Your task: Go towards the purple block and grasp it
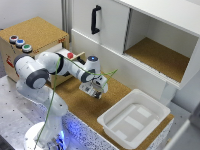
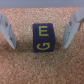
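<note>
My pincer [image 2: 41, 34] is hanging open astride the purple block [image 2: 42, 37], so I am aiming to close evenly on both its sides.

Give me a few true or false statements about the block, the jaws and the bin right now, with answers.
1. The block lies between the gripper's open jaws. True.
2. The block carries yellow letters. True.
3. The jaws are shut on the block. False: in the wrist view there are gaps on both sides.
4. The white bin holds the block. False: the bin looks empty; the block sits on the cork surface.
5. The cabinet door has a black handle. True.
</note>
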You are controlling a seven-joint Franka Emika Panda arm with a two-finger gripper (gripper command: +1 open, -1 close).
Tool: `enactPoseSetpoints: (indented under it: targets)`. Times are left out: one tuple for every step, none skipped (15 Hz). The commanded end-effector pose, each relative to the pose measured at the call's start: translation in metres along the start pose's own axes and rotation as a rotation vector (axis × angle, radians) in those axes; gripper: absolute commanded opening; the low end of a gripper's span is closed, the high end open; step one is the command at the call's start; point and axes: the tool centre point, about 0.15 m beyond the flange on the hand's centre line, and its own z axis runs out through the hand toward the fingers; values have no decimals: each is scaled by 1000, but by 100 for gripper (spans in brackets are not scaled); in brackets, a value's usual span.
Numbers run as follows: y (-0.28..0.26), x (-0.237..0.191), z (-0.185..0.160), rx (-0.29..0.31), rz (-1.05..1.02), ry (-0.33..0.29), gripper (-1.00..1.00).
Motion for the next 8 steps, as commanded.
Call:
enactPoseSetpoints:
  targets:
    - [4,9,19,-55,17,-35,-100]
    - [4,7,16,-52,24,-40,-100]
    - [4,5,13,-53,36,-45,-100]
    - [4,3,9,-48,48,-46,-100]
    - [5,0,4,-57,60,-44,-100]
    - [7,-3,-5,-68,80,-37,-100]
    - [8,-4,-13,-72,93,-30,-100]
    - [11,-4,-25,-71,109,-18,-100]
